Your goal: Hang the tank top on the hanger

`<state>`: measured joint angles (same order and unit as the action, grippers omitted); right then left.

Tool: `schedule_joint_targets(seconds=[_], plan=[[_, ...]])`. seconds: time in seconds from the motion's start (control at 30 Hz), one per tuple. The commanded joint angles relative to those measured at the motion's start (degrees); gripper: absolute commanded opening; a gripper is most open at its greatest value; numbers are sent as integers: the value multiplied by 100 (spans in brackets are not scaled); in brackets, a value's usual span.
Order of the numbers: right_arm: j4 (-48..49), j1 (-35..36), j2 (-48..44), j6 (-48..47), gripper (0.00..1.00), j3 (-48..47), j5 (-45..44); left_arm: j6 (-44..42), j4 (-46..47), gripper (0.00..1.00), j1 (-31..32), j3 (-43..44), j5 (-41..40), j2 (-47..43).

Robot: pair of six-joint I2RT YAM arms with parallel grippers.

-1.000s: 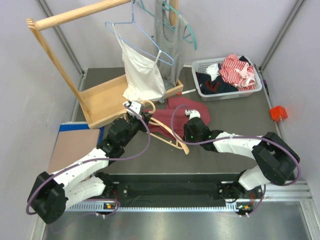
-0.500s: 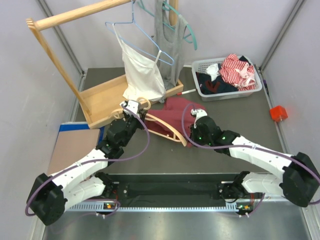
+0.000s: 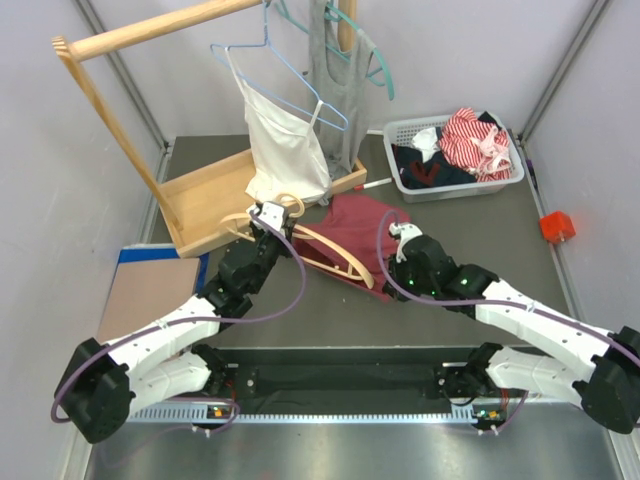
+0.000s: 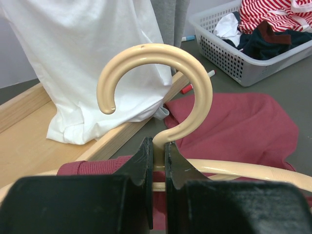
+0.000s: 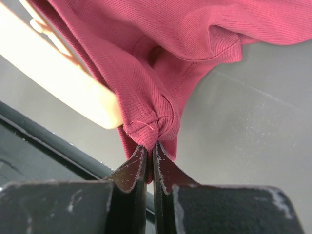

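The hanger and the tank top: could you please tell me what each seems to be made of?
The hanger: smooth, cream, faintly glossy, hook included; painted wood or plastic, hard to tell. The tank top: matte maroon knit fabric, shown by fine ribs and a stitched hem.

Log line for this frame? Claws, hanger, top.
left claw: shut on light tan wooden clothes hanger, at neck | right claw: shut on dark red fabric tank top, at edge | top: not hung

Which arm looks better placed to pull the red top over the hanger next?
Right, probably: the right gripper pinches the tank top's edge beside the hanger's arm tip; the left gripper clamps the hanger's neck.
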<state>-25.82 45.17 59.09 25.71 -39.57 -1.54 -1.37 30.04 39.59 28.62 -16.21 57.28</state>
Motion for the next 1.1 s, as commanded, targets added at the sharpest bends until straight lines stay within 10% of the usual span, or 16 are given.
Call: schedule_joint_targets(seconds=[0.0, 1.07], plan=[[-72, 62, -214, 74, 0, -349, 128, -180, 599, 0, 57, 118, -216, -94], [1238, 449, 779, 206, 0, -1430, 594, 523, 951, 0, 321, -23, -5, 12]])
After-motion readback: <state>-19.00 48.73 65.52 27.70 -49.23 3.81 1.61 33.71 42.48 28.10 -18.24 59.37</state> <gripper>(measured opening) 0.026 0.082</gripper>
